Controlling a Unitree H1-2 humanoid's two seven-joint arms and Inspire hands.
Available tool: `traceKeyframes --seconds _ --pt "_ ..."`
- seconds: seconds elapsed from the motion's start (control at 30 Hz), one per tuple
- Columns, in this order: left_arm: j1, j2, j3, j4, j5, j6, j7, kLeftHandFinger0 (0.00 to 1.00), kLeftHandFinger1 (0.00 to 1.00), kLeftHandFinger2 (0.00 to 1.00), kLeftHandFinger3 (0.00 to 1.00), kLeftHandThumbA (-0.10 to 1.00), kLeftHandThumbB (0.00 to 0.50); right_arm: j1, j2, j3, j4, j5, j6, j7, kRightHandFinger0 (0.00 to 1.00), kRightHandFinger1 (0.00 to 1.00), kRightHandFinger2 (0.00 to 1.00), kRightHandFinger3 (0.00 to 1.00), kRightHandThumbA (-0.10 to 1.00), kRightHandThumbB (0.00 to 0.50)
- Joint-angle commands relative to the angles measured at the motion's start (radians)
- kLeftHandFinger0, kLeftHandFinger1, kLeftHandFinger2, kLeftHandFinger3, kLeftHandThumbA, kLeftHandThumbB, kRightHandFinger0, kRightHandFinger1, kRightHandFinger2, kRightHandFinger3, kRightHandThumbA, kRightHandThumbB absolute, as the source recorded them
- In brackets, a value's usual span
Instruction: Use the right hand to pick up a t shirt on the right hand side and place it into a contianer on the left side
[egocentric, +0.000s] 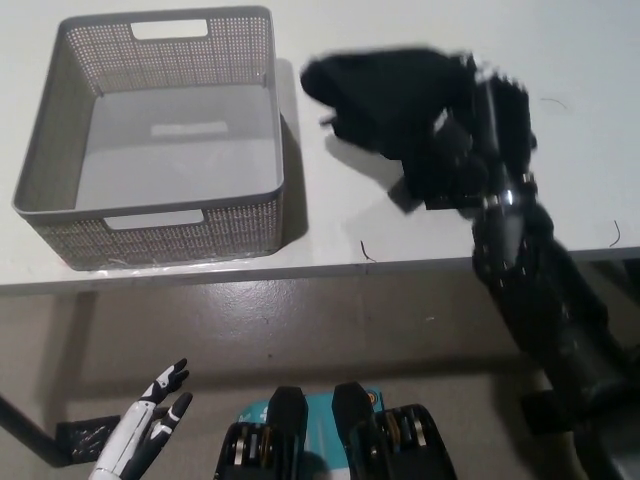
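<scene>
A black t-shirt (385, 95) hangs bunched above the white table (580, 60), lifted off its surface and blurred by motion. My black right hand (478, 130) is shut on the shirt's right part, with the cloth trailing out to the left toward the basket. The grey mesh basket (60, 130) stands on the table's left side, and nothing lies inside it. My white left hand (145, 430) rests low at the bottom left, below the table edge, fingers apart and holding nothing.
The table's front edge (300, 272) runs across the middle of the view, with the floor below it. A small dark thread (366, 248) lies near that edge, and another (616, 234) at the far right.
</scene>
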Motion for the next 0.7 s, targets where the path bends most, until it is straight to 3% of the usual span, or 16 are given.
traceKeyframes --seconds 0.0,0.03,0.1,0.17,0.3,0.37,0.4,0.67 --pt "-0.011 0.01 0.0 -0.025 -0.02 0.001 -0.009 0.85 0.99 1.0 1.0 1.0 0.5 -0.177 0.016 0.001 -0.068 0.012 -0.016 -0.049 0.54 0.45 0.57 0.61 -0.1 0.253" --pt "-0.012 0.011 -0.001 -0.019 -0.019 -0.006 -0.009 0.84 0.98 1.0 1.0 1.0 0.5 -0.187 0.02 0.001 -0.076 0.015 -0.017 -0.042 0.51 0.45 0.58 0.61 -0.1 0.252" --pt "-0.011 0.013 -0.004 -0.023 -0.008 -0.002 -0.008 0.84 0.98 1.0 1.0 1.0 0.5 -0.235 0.035 0.021 -0.074 0.003 -0.042 -0.037 0.55 0.46 0.55 0.59 -0.1 0.27" --pt "-0.009 0.013 -0.009 -0.027 0.012 0.0 0.0 0.84 0.97 1.0 1.0 1.0 0.5 -0.246 0.045 0.029 -0.086 0.007 -0.043 -0.026 0.57 0.47 0.54 0.59 -0.1 0.255" --pt "-0.015 0.013 -0.023 -0.026 0.042 -0.009 0.007 0.81 0.96 1.0 1.0 1.0 0.5 -0.27 0.061 0.037 -0.104 0.015 -0.018 0.003 0.49 0.46 0.56 0.59 -0.1 0.253" --pt "-0.016 0.006 -0.024 -0.016 0.024 -0.02 0.004 0.8 0.95 1.0 1.0 1.0 0.442 -0.297 0.093 0.051 -0.096 0.008 0.0 0.005 0.45 0.43 0.55 0.59 -0.1 0.251" --pt "-0.017 0.004 -0.027 -0.016 0.024 -0.022 0.004 0.8 0.94 1.0 1.0 1.0 0.427 -0.304 0.107 0.058 -0.095 0.007 0.006 0.012 0.48 0.43 0.55 0.61 -0.1 0.254" --pt "-0.017 -0.014 -0.061 -0.017 0.026 -0.013 -0.006 0.81 0.96 1.0 1.0 1.0 0.422 -0.384 0.222 0.107 -0.022 0.0 0.039 0.02 0.43 0.38 0.57 0.61 -0.1 0.265"
